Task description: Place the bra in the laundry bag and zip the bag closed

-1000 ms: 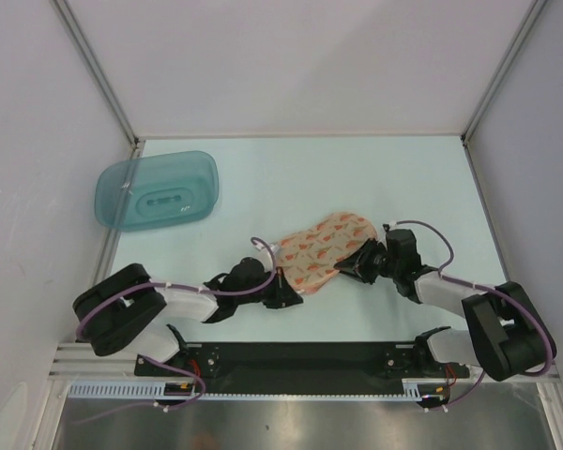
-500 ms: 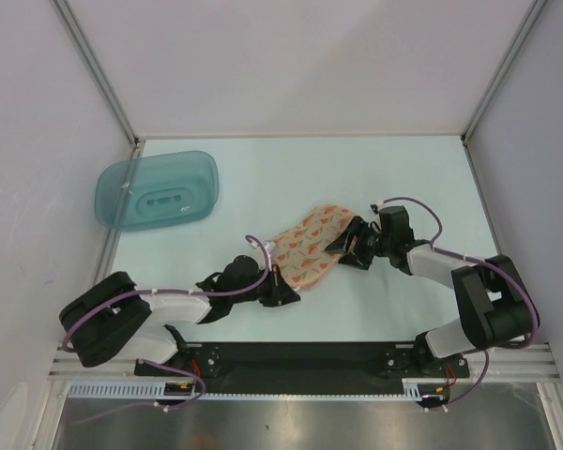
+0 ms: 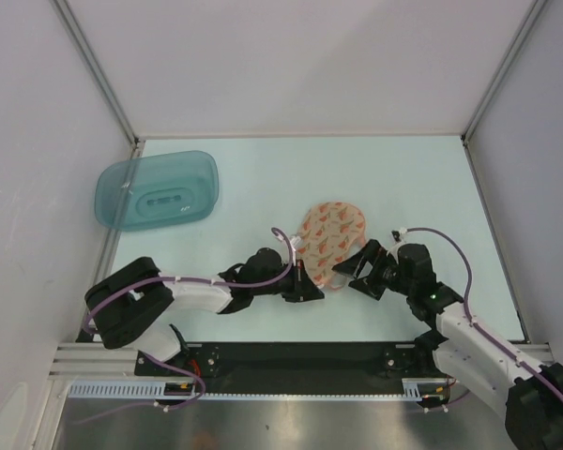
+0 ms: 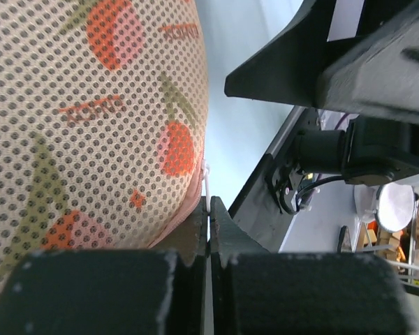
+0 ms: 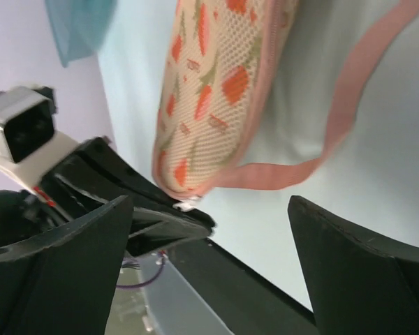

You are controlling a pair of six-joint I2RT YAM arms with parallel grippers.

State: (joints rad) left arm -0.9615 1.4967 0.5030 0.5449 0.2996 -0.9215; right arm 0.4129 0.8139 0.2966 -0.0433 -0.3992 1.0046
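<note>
Pinching a thin white tab (image 4: 207,183) at the pink zip rim, the left claw (image 3: 307,287) is shown clamped shut on the near tip of the laundry bag (image 3: 330,239), which seems to be propped on its edge near the middle of the table (image 3: 263,178), close in front of the two arms. The hold is judged to be an anchor: with that tip pinned, the rim can be pulled taut so that a zip may be run along it. The right claw (image 3: 359,270) is held wide and empty just beside the bag's right flank, not seen touching it, and is thought to be placed there so that the loose side can be taken.

The bag is seen as a rounded peach pouch of fine dotted mesh, printed with orange-red fruit motifs, green stems and small lettering. In the right wrist view a pink strip (image 5: 349,105) is shown bowing away from the pouch, joined to it at the pinned tip, with pale lining spread between; from this the zip is judged not yet closed on that side. The bra is not made out in any view, and whether it is tucked inside cannot be told. A teal tub (image 3: 158,192) is seen well apart at the table's far left.
</note>
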